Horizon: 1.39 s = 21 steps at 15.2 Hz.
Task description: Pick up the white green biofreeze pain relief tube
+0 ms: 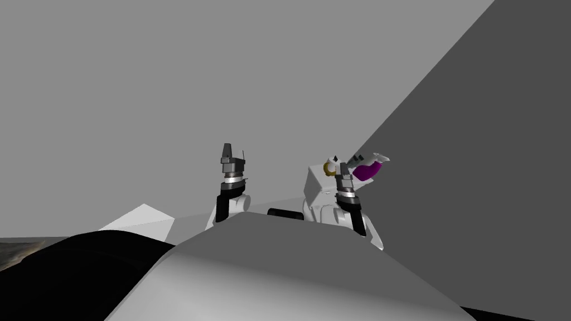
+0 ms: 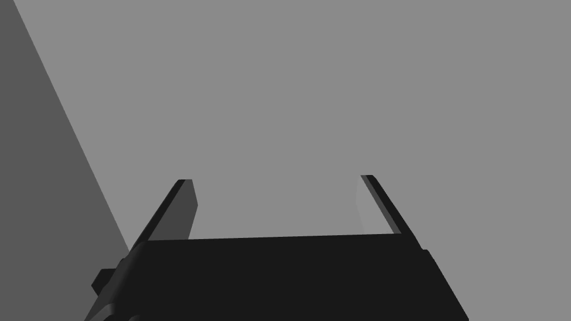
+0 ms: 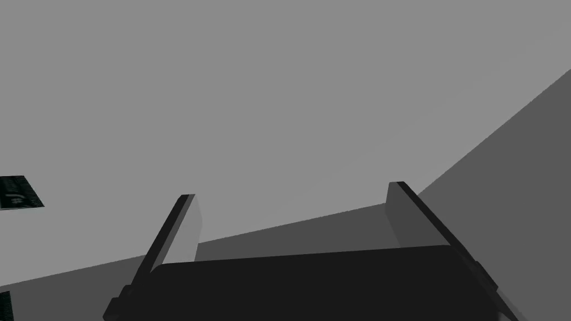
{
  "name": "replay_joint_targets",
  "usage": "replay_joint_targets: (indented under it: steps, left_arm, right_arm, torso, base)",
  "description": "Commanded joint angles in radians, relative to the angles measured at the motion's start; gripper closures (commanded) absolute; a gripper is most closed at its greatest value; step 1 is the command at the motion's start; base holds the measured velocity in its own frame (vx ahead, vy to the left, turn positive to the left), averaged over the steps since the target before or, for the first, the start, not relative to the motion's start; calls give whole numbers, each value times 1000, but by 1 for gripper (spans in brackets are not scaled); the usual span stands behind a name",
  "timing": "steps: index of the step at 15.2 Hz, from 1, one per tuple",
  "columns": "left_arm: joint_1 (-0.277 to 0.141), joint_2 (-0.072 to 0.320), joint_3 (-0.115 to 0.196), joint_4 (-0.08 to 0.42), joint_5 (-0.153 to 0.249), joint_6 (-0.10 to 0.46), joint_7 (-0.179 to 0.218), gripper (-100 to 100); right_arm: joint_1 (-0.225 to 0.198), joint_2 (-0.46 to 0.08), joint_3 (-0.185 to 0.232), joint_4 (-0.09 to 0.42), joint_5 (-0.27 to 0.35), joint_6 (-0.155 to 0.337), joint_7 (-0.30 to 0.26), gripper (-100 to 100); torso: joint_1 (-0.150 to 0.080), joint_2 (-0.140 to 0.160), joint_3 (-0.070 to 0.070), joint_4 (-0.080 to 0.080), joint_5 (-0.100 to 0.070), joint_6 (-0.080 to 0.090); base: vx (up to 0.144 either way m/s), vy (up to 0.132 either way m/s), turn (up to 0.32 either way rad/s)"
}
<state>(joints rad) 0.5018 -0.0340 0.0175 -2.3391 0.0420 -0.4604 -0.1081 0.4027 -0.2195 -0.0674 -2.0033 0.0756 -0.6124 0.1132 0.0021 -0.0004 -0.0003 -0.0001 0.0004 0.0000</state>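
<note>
The left end effector (image 1: pixel 234 149) is raised in front of the robot's left shoulder. From its own wrist (image 2: pixel 276 179) its two fingers stand wide apart with nothing between them. The right end effector (image 1: pixel 346 162) is raised too, and from its wrist (image 3: pixel 291 190) its fingers are also spread and empty. In the head view, a small cluster of things sits just beside the right end effector. It includes a white boxy block (image 1: pixel 317 192), a small gold-coloured round thing (image 1: pixel 328 169) at the block's upper corner, and a magenta bottle-like thing (image 1: pixel 365 172). A slim pale piece (image 1: pixel 380 158) touches the magenta thing's upper side. These things are too small to read, so I cannot tell whether the pale piece is the tube. I also cannot tell what the cluster rests on. Behind both arms, a lighter grey wall (image 1: pixel 167 83) meets a darker grey one (image 1: pixel 502 139).
</note>
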Motion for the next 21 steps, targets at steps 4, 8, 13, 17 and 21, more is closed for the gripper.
replay_joint_targets:
  steps: [4, 8, 13, 17, 21]
  left_arm:
    - [0, 0, 0, 0, 0, 0, 0, 0]
    - [0, 0, 0, 0, 0, 0, 0, 0]
    - [0, 0, 0, 0, 0, 0, 0, 0]
    - [0, 0, 0, 0, 0, 0, 0, 0]
    - [0, 0, 0, 0, 0, 0, 0, 0]
  right_arm:
    - [-61, -47, -5, 101, 18, 8, 55, -100]
    - [-115, -86, -9, 179, 35, 18, 104, -100]
    - [-173, -124, -14, 276, 53, 29, 156, -100]
    - [-233, -161, -20, 357, 71, 40, 210, -100]
    - [-264, -180, -22, 432, 80, 46, 238, -100]
  torso:
    - [0, 0, 0, 0, 0, 0]
    - [0, 0, 0, 0, 0, 0]
    - [0, 0, 0, 0, 0, 0]
    - [1, 0, 0, 0, 0, 0]
    - [1, 0, 0, 0, 0, 0]
  base:
    - [-3, 37, -24]
    - [-1, 35, -17]
    - [-5, 37, -20]
    - [-2, 40, -24]
    - [-6, 45, -22]
